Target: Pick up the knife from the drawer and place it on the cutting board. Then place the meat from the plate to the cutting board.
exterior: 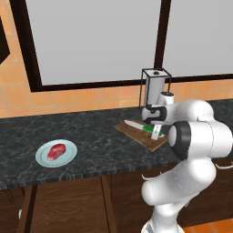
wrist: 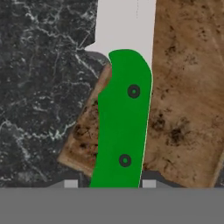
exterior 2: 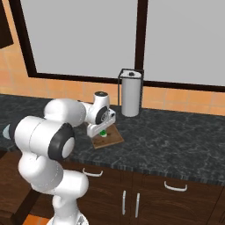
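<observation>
The gripper [exterior: 156,133] is clamped on the knife [wrist: 122,127], its jaws on either side of the green handle. The light, stiff, slick knife hangs over the cutting board [wrist: 183,87], blade [wrist: 124,24] pointing ahead of the jaws.

Paper towel holder [exterior 2: 131,92] on dark marble counter [exterior: 91,136] — window [exterior: 91,36] behind.

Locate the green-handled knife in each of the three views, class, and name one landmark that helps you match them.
Left base view: knife right of centre, lying on the cutting board.
Right base view: green handle under the gripper, left of centre.
Hand view: handle fills the centre.
Shared landmark: the cutting board.
</observation>
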